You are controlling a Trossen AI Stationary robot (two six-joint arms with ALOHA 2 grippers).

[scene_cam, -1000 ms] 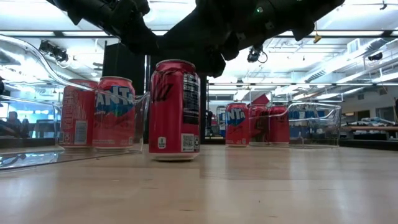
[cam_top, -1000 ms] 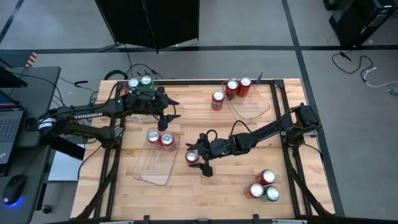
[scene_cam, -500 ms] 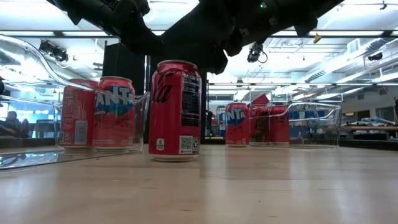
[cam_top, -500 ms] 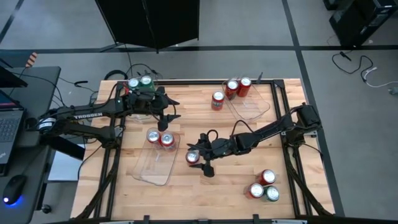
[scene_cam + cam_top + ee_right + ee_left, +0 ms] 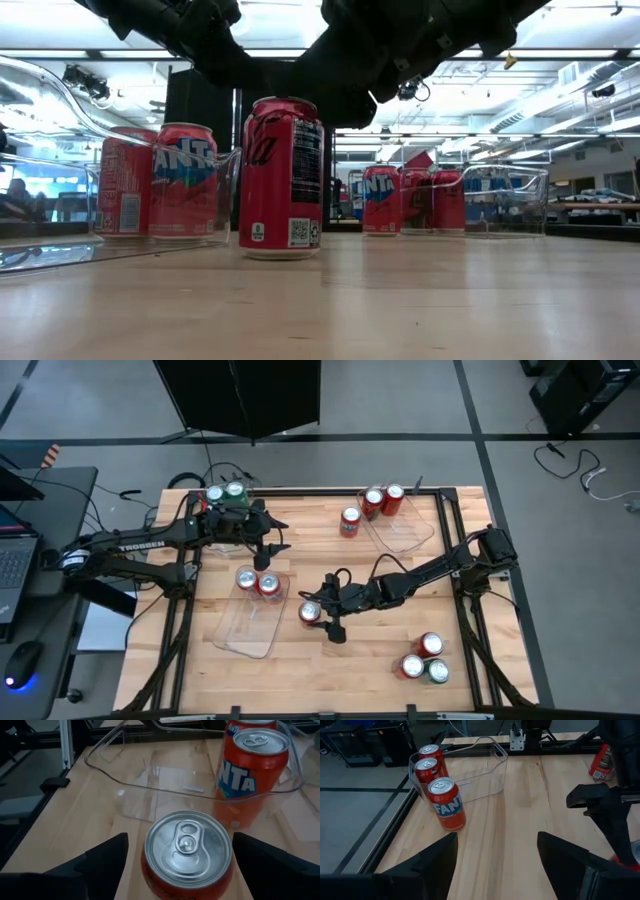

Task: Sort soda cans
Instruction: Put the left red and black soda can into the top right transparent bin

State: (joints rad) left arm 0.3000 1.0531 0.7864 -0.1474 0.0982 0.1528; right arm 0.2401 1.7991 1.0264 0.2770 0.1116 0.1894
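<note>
The right gripper (image 5: 322, 617) hangs over the middle of the table (image 5: 370, 660), fingers spread wide on either side of a red can (image 5: 309, 612) that stands upright on the wood; in the right wrist view the fingers (image 5: 107, 857) flank the can's silver top (image 5: 188, 844) without touching it. Just left of that can lies the left tray (image 5: 250, 622), with two red cans (image 5: 258, 582) standing at its far end.

The left gripper (image 5: 272, 548) hovers above the table just behind that tray, its fingers (image 5: 437, 857) apart and holding nothing.

Two green cans (image 5: 225, 492) stand at the table's far left corner. The right tray (image 5: 405, 528) holds two red cans (image 5: 383, 499) at its far end, and a third red can (image 5: 349, 521) stands just outside it. Near the front right corner three more cans (image 5: 424, 658) cluster together, two red and one green.
</note>
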